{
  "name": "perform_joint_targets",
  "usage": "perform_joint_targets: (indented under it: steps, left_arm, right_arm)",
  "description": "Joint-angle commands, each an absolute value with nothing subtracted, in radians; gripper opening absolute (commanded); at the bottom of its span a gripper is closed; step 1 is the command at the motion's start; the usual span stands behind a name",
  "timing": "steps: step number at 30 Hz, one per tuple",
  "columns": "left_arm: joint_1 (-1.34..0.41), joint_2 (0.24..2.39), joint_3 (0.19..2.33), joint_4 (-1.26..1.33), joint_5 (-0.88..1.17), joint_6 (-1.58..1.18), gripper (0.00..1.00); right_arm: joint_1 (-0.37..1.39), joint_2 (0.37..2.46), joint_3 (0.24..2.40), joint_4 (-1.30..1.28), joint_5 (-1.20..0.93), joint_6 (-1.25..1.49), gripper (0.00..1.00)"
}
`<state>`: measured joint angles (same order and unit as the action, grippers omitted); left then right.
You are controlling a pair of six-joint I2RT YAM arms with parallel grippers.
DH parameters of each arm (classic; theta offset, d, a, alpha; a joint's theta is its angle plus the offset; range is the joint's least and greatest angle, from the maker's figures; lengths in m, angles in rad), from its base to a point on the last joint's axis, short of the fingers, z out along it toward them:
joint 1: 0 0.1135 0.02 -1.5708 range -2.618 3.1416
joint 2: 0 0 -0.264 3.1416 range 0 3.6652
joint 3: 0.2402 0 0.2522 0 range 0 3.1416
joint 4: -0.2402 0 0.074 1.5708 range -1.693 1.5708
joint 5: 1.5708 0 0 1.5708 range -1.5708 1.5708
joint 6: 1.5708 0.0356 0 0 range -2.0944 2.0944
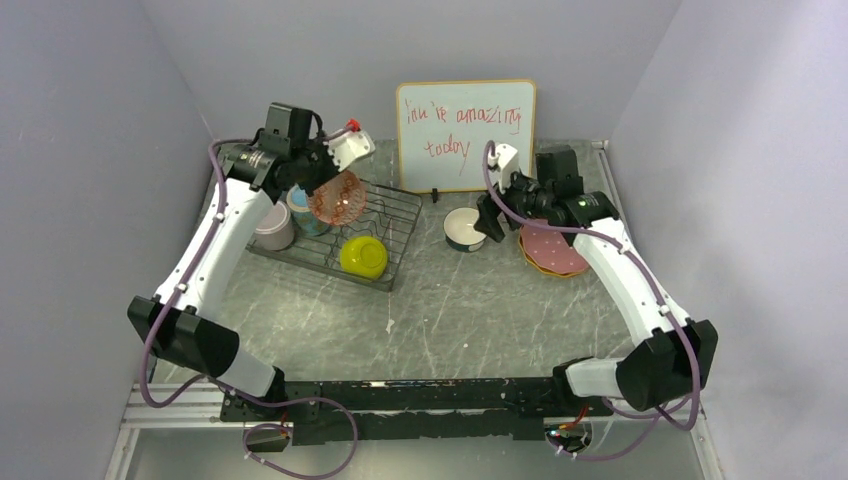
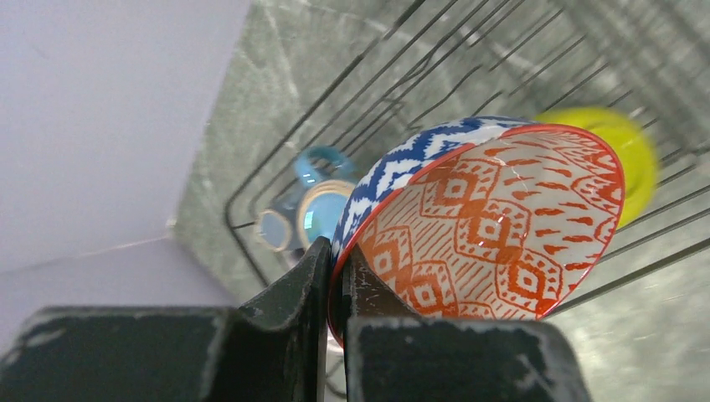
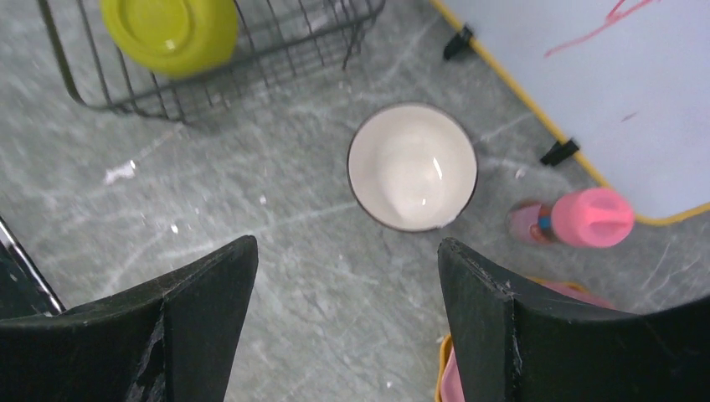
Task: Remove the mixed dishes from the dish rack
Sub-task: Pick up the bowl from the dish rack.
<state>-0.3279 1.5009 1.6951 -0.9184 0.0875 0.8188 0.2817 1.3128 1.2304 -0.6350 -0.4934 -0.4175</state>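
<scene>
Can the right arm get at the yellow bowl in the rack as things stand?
Probably yes. The right gripper is open and empty, and the yellow bowl sits at the dish rack corner nearest it. The left gripper holds the blue-patterned bowl over the rack's far side, apparently clear.

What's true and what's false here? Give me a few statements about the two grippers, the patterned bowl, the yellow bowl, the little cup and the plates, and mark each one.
1. The left gripper pinches the rim of the blue-patterned bowl with an orange-red inside. True.
2. The right gripper is shut on the small round cup with a white inside. False: it is open, and the cup stands free on the table below it.
3. The yellow bowl is in the black wire dish rack. True.
4. The pink speckled plate stands in the rack's dividers. False: it lies flat on the table by the right arm, on top of an orange-yellow plate.
</scene>
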Motion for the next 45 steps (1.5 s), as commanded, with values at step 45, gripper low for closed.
perform_joint_targets:
  steps: [45]
  left_arm:
    - [-0.543,1.608,1.669,-0.521,0.057,-0.527,0.03]
  right_arm:
    - [0.546,1.628,1.731,-0.533,-0.065,0.015,0.54]
